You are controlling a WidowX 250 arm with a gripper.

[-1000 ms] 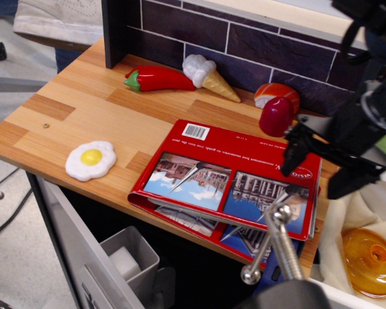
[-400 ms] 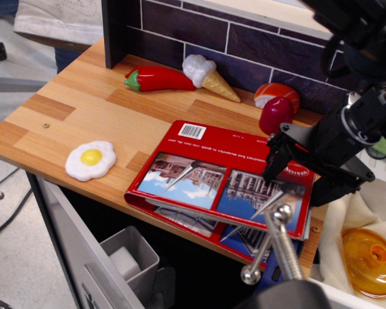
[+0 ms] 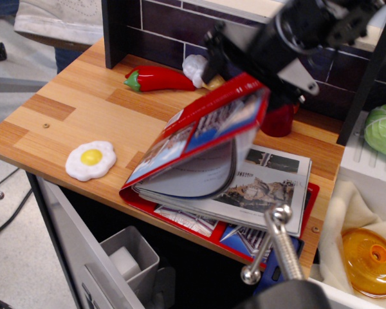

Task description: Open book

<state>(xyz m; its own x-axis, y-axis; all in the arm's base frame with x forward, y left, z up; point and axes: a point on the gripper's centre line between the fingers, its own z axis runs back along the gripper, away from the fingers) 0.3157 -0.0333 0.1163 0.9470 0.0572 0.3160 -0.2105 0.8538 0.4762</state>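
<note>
Book [image 3: 199, 129] lies at the counter [image 3: 71, 109] front edge, red cover lifted and tilted up, some pages curling with it, illustrated white pages showing below. Hand [image 3: 260, 87] is at the raised cover's upper right corner, blurred; can't tell if clamped. Fried egg [image 3: 91, 160] to the left, chili pepper [image 3: 157, 78] behind.

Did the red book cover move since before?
Yes. The cover swung up off the pages toward the fried egg, lifted by the gripper. Before, it lay flat and shut.
</note>
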